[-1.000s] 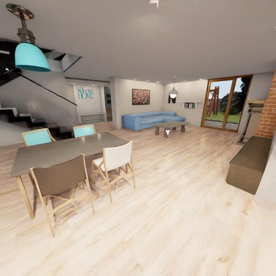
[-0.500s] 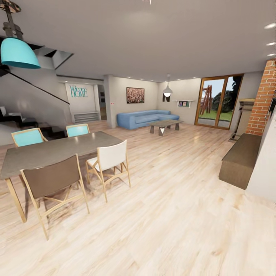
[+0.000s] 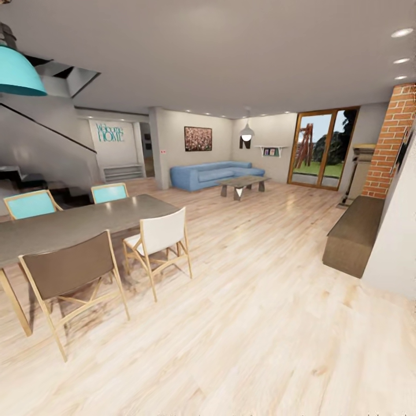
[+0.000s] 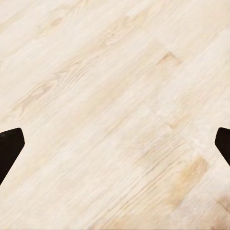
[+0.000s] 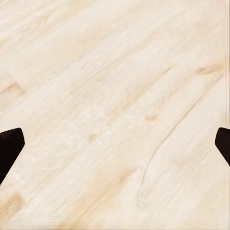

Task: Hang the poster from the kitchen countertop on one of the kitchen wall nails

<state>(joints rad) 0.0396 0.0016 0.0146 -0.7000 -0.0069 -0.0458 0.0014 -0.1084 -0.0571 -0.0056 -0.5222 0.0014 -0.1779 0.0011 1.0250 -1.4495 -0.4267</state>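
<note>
From my head I look across an open living room, and much of it is cut off: the turquoise dome pendant lamp (image 3: 17, 72) is clipped at the upper left corner, the long grey dining tabletop (image 3: 69, 222) runs out of the left edge, and the red brick column (image 3: 393, 138) and the pale wall beside it are sliced by the right edge. The poster, the kitchen countertop and the wall nails lie somewhere outside what I can see here. On the far wall the teal lettering (image 3: 110, 132) reads "Welcome HOME", though the top word is small and blurry; the reddish-brown framed picture (image 3: 198, 138) above the blue sofa (image 3: 214, 173) is too far off to make out. My left fingers (image 4: 115, 146) are spread wide, only their dark tips showing at both edges of the wrist view, holding nothing, with pale wood plank floor (image 4: 115, 96) between them. My right fingers (image 5: 115, 146) are spread just as wide and hold nothing, over the same pale planks.
</note>
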